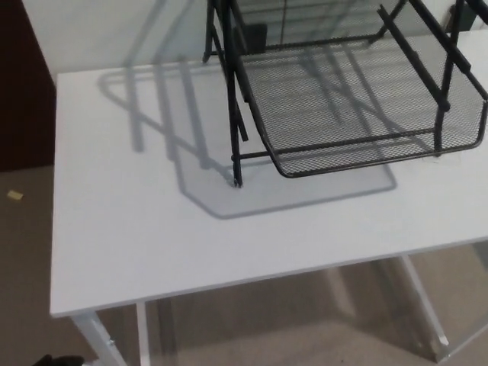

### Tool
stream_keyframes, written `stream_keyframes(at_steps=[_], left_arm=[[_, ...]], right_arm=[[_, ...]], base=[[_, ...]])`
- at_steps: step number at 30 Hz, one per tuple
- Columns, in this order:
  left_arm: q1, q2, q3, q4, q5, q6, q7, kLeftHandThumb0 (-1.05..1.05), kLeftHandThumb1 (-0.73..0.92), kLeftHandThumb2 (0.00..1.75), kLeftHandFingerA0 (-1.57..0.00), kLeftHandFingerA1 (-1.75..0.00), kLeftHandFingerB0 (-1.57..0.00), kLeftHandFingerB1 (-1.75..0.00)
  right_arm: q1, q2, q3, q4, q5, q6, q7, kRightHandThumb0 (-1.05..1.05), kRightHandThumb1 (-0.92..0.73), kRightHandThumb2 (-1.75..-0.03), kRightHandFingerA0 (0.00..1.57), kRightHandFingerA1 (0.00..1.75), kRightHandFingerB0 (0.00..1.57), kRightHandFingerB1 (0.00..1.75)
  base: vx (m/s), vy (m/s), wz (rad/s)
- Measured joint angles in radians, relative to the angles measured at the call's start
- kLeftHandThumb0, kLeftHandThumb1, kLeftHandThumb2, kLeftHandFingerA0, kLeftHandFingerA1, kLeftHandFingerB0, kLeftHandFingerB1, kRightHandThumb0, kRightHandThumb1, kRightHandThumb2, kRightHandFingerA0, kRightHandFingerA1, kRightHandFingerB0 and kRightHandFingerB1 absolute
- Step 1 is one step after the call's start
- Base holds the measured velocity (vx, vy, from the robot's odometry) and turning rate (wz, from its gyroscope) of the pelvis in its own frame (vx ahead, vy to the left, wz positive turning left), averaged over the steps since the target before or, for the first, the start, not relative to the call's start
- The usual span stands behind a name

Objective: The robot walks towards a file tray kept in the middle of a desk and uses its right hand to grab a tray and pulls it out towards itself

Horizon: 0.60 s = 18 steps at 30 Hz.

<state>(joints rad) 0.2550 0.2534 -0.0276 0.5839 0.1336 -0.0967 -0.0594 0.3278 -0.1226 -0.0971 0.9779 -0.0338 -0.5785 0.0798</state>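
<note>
A black wire-mesh file tray (358, 99) sits in a black metal rack (232, 114) on the white desk (137, 229). The lowest tray juts out toward me past the rack's front legs, its front rim (381, 160) hanging over the desk. The rack's upper part is cut off by the top edge of the head view. Neither of my hands shows in the picture.
The desk's near edge (252, 282) runs across the lower part of the view, with white legs (423, 301) below it. Beige carpet (27, 229) lies to the left, with a dark wall panel (23, 91) and a small scrap (14, 195) on the floor.
</note>
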Motion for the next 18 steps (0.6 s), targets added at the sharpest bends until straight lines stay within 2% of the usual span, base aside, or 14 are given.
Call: stream_keyframes(at_steps=[3, 5, 7, 11, 12, 13, 14, 15, 16, 17, 18], left_arm=[[0.022, -0.001, -0.021, -0.029, 0.0, 0.006, -0.026, -0.56, 0.51, 0.63, -0.27, -0.76, -0.24, -0.6], [0.047, -0.001, -0.044, -0.052, 0.001, 0.006, -0.042, -0.55, 0.51, 0.6, -0.36, -0.75, -0.26, -0.58], [0.085, 0.001, -0.08, -0.088, 0.003, 0.012, -0.065, -0.58, 0.53, 0.56, -0.37, -0.73, -0.29, -0.56], [0.14, -0.001, -0.151, -0.166, 0.008, 0.032, -0.102, -0.56, 0.49, 0.55, -0.37, -0.72, -0.31, -0.56], [0.151, -0.004, -0.163, -0.18, 0.008, 0.034, -0.11, -0.54, 0.36, 0.8, -0.39, -0.7, -0.27, -0.58], [0.163, -0.007, -0.177, -0.195, 0.008, 0.039, -0.119, -0.53, 0.35, 0.8, -0.41, -0.7, -0.28, -0.58], [0.169, -0.009, -0.185, -0.203, 0.008, 0.041, -0.125, -0.53, 0.35, 0.8, -0.41, -0.7, -0.28, -0.58], [0.187, -0.013, -0.2, -0.224, 0.007, 0.044, -0.135, -0.53, 0.36, 0.8, -0.4, -0.7, -0.29, -0.59], [0.193, -0.012, -0.206, -0.242, 0.007, 0.045, -0.139, -0.53, 0.49, 0.54, -0.38, -0.7, -0.32, -0.54], [0.196, -0.011, -0.208, -0.251, 0.007, 0.046, -0.14, -0.54, 0.5, 0.55, -0.38, -0.7, -0.3, -0.54], [0.199, -0.008, -0.213, -0.261, 0.007, 0.048, -0.142, -0.53, 0.51, 0.55, -0.36, -0.71, -0.29, -0.57]], right_arm=[[0.002, 0.0, 0.001, 0.007, -0.001, -0.005, 0.0, -0.44, -0.72, -0.61, 0.47, 0.46, 0.29, 0.31], [0.01, -0.001, 0.004, 0.01, -0.004, -0.013, -0.003, -0.42, -0.74, -0.61, 0.47, 0.45, 0.29, 0.31], [0.027, -0.001, 0.011, 0.01, -0.012, -0.021, -0.008, -0.47, -0.72, -0.61, 0.5, 0.47, 0.29, 0.31], [0.029, -0.005, 0.011, 0.026, -0.018, -0.028, -0.021, -0.5, -0.71, -0.61, 0.51, 0.51, 0.3, 0.31], [0.03, -0.008, 0.009, 0.027, -0.018, -0.028, -0.026, -0.54, -0.58, -0.9, 0.43, 0.6, 0.21, 0.45], [0.035, -0.01, 0.009, 0.025, -0.019, -0.029, -0.031, -0.49, -0.72, -0.62, 0.49, 0.51, 0.29, 0.31], [0.038, -0.01, 0.01, 0.023, -0.02, -0.03, -0.034, -0.49, -0.72, -0.62, 0.49, 0.51, 0.29, 0.31], [0.046, -0.012, 0.013, 0.016, -0.023, -0.031, -0.04, -0.55, -0.59, -0.87, 0.44, 0.58, 0.22, 0.44], [0.056, -0.012, 0.017, 0.012, -0.028, -0.032, -0.045, -0.52, -0.57, -0.89, 0.43, 0.59, 0.22, 0.45], [0.06, -0.012, 0.019, 0.008, -0.03, -0.032, -0.047, -0.49, -0.71, -0.61, 0.5, 0.5, 0.31, 0.31], [0.063, -0.012, 0.021, 0.003, -0.033, -0.032, -0.051, -0.48, -0.68, -0.61, 0.49, 0.47, 0.3, 0.31]], base=[[0.02, -0.081, 0.0], [0.02, -0.124, 0.04], [0.02, -0.223, 0.0], [0.01, -0.474, -0.14], [0.03, -0.512, -0.05], [0.0, -0.221, -0.04], [-0.01, -0.192, 0.02], [-0.02, -0.168, -0.01], [-0.02, -0.119, 0.04], [-0.01, -0.088, -0.02], [0.0, 0.0, 0.0]])
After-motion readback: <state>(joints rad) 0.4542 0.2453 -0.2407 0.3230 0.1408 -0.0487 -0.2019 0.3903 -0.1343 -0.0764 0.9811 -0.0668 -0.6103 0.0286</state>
